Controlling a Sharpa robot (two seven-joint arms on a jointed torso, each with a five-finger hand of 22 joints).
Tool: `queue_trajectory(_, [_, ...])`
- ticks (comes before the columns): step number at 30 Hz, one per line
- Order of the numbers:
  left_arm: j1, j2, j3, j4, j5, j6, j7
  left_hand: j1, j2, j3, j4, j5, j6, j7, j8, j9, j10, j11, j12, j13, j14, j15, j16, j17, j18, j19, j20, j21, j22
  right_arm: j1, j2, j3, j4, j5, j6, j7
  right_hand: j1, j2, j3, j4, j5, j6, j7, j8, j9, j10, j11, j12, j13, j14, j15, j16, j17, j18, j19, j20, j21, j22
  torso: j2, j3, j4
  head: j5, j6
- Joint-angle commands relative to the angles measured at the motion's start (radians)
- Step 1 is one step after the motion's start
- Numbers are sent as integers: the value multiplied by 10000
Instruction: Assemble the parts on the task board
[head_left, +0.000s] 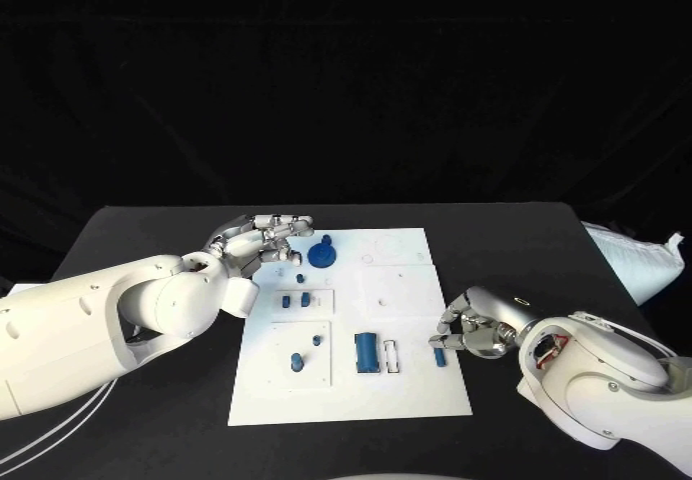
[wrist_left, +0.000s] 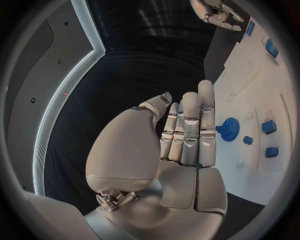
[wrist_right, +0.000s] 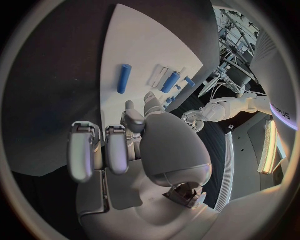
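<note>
- I see the white task board (head_left: 404, 400) lying in the middle of the black desk (head_left: 144, 225); small blue parts are spread over it.
- My left hand (head_left: 264, 238) sits at the board's far left corner; in the left wrist view its fingers (wrist_left: 190, 130) are straight and side by side, holding nothing, so I call it released.
- A blue gear (head_left: 320, 254) stands on the board just beside those fingertips; whether they touch it I cannot tell.
- My right hand (head_left: 473, 328) is moving above the board's right edge with fingers curled in; I see nothing grasped in the right wrist view, so it reads as clenched on nothing.
- A short blue peg (head_left: 438, 355) lies on the board just beside that hand, apart from it.
- A longer blue block (head_left: 368, 352) lies near the board's middle, next to a small white frame (head_left: 391, 357); smaller blue pieces (head_left: 297, 361) sit on the board's left panels.
- A white bag (head_left: 635, 260) lies at the desk's right edge.
</note>
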Motion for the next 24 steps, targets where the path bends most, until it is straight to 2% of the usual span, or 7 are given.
queue_trajectory(1, [-3, -8, -4, 44, 32, 203, 78, 0, 76, -61, 4, -19, -64, 5, 27, -13, -81, 17, 66, -16, -56, -14, 40, -9, 105, 44, 40, -36, -14, -15, -87, -11, 0, -437, 216, 42, -63, 103, -42, 133, 68, 200, -18, -82, -58, 34, 17, -19, 16, 649, 75, 45, 505, -61, 36, 84, -21, 153, -3, 18, -61, -43, 4])
queue_trajectory(4, [-8, -10, -13, 45, 32, 222, 78, 0, 76, -61, 4, -19, -64, 5, 27, -13, -81, 17, 66, -16, -56, -14, 40, -9, 105, 44, 40, -36, -14, -41, -121, -22, -62, -880, 380, -83, -141, 132, -118, 284, 71, 443, -73, -105, -95, 61, -20, -39, 16, 645, 50, 37, 495, -58, 34, 73, -23, 152, -10, 26, -71, -61, 21])
queue_trajectory(8, [-13, -7, -20, 43, 32, 234, 78, 0, 76, -61, 4, -19, -64, 5, 27, -13, -81, 17, 66, -16, -56, -14, 40, -9, 105, 44, 40, -36, -14, -94, -105, -39, -150, -1229, 648, -179, -188, 119, -189, 388, 54, 598, -112, -113, -89, 42, -52, -181, -70, 641, 24, 26, 481, -55, 28, 53, -32, 141, -7, 13, -42, -72, 28])
queue_trajectory(12, [-18, -9, -25, 41, 32, 238, 76, 0, 76, -61, 4, -19, -64, 5, 27, -13, -81, 17, 66, -16, -56, -14, 40, -9, 105, 44, 40, -36, -14, -172, -16, -51, -225, -1457, 892, -220, -242, 80, -261, 469, 41, 671, -131, -126, -77, 36, -66, -262, -119, 640, 10, 25, 484, -56, 29, 40, -32, 145, -3, 11, -52, -55, 21])
queue_trajectory(24, [-24, -24, -28, 44, 32, 253, 60, 0, 76, -61, 4, -19, -64, 5, 27, -13, -81, 17, 66, -16, -56, -14, 40, -9, 105, 44, 40, -36, -14, -341, 441, -74, -582, -2081, 1333, -277, -223, 23, -324, 512, 20, 755, -159, -135, -53, 47, -88, -251, -100, 633, -6, 5, 455, -48, 13, 25, -55, 112, -3, 1, -53, 0, -17])
